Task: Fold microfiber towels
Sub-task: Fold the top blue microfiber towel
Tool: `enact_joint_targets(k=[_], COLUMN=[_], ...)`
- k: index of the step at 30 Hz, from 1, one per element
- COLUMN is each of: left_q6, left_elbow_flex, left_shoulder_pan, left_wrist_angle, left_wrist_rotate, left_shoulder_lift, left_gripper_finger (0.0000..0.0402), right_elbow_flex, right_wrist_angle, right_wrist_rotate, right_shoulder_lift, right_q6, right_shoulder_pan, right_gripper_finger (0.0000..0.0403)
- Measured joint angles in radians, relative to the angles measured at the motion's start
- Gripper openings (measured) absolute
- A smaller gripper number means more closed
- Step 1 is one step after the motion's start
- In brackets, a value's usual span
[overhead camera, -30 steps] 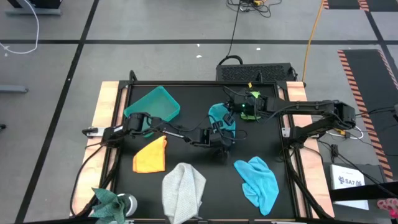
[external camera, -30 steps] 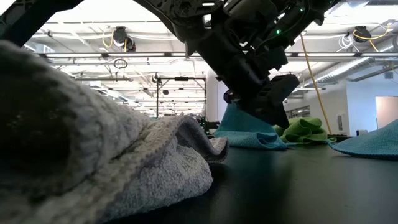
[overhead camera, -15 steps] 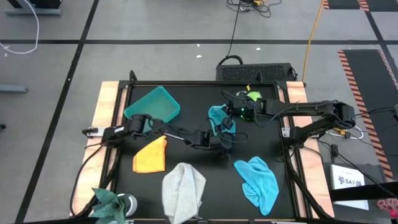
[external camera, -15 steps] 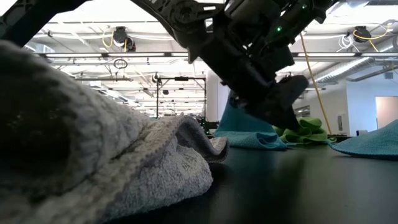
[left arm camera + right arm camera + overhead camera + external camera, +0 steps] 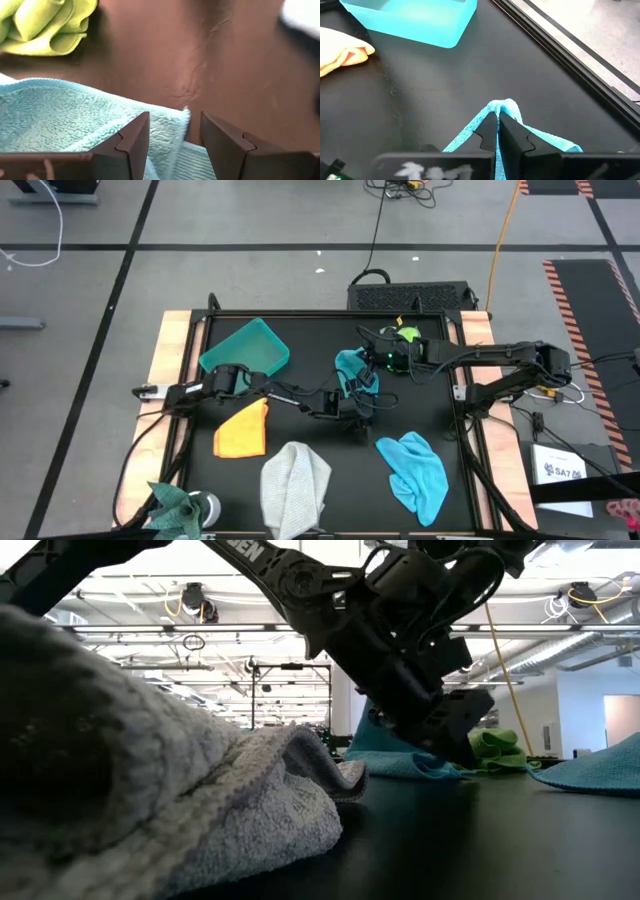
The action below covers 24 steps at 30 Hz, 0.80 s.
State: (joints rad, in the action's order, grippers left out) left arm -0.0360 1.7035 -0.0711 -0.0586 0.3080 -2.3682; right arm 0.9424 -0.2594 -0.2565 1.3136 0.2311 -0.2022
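Note:
The teal towel [image 5: 350,368] lies mid-table, raised in a peak at one point by my right gripper [image 5: 497,125], which is shut on it. My left gripper [image 5: 172,142] is open and low over the table. Its fingers stand on either side of the towel's near corner [image 5: 181,116]. The lime green towel [image 5: 405,333] lies bunched just beyond, the orange-yellow towel [image 5: 242,428] at the left, the light grey towel [image 5: 296,485] at the near edge, and the light blue towel [image 5: 415,470] at the near right. My right gripper pinches a bunched bit of the teal towel [image 5: 502,106] between its two fingers, slanting down from the table's right side. The cloth rises in a tent to the fingertips, and the rest of it lies on the table. Whether my left gripper touches the towel's corner, I cannot tell.
The teal plastic bin [image 5: 245,347] stands at the far left of the black tabletop. A black rail [image 5: 555,45] runs along the table's edge. In the low view the light grey towel [image 5: 200,810] fills the foreground.
My left gripper has sunk toward the table, down onto the teal towel's near corner, staying open. The right gripper has kept its hold on the towel.

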Motion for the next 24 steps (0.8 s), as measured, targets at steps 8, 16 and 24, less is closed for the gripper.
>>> enact_joint_targets(k=[8,16,24], left_q6=[-0.039,-0.070,-0.171], left_elbow_flex=[0.002,0.003,0.002], left_shoulder_pan=[0.014,0.015,0.020], left_wrist_angle=[-0.013,-0.021,-0.018], left_wrist_rotate=[-0.036,-0.044,-0.133], left_shoulder_lift=[-0.021,-0.023,-0.023], left_gripper_finger=[0.0179,0.0175,0.0051], right_elbow_flex=[0.000,0.000,0.000], right_wrist_angle=[0.000,0.001,0.001], right_wrist_rotate=[0.000,0.001,0.003], right_shoulder_lift=[0.000,0.000,0.000], right_q6=[-0.008,-0.008,-0.008], right_shoulder_pan=[0.000,0.001,0.001], right_gripper_finger=[0.0000,0.0000,0.0000])
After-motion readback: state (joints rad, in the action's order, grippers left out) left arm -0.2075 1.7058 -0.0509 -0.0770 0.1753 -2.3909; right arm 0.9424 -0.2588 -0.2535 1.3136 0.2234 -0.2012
